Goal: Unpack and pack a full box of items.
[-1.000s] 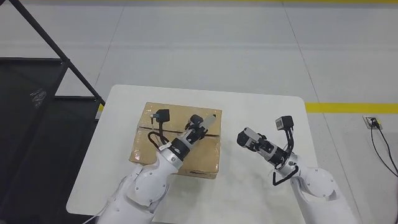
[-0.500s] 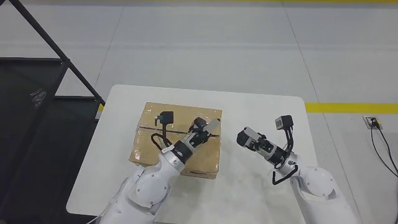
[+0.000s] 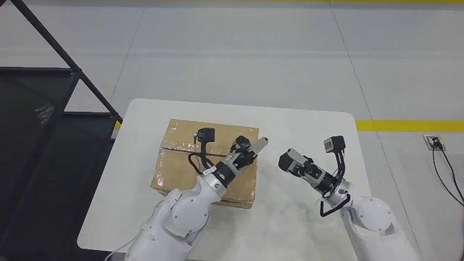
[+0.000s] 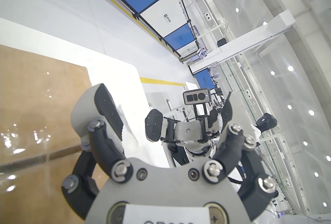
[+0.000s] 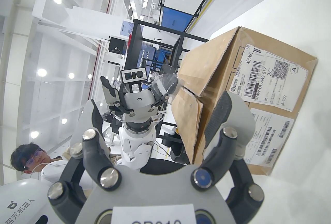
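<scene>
A brown cardboard box [image 3: 177, 156] lies on the white table [image 3: 304, 127], its top flaps down and taped, with a slight gap at the seam [image 5: 187, 90]. My left gripper [image 3: 250, 147] hovers open over the box's right edge. A scrap of clear tape [image 5: 163, 85] clings to one of its fingers. The box top [image 4: 38, 106] lies beside the left gripper [image 4: 165, 98]. My right gripper [image 3: 285, 161] stands open above the bare table just right of the box, facing the box's labelled side [image 5: 269, 80]. Nothing is between the right gripper's [image 5: 159, 103] fingers.
A black metal frame [image 3: 43, 138] stands off the table's left side. The table's right half and front strip are bare white surface. White shipping labels [image 5: 266, 118] cover the box's end face.
My left gripper has slid to the right across the box top, from near the middle seam to the right edge. The right arm has barely moved.
</scene>
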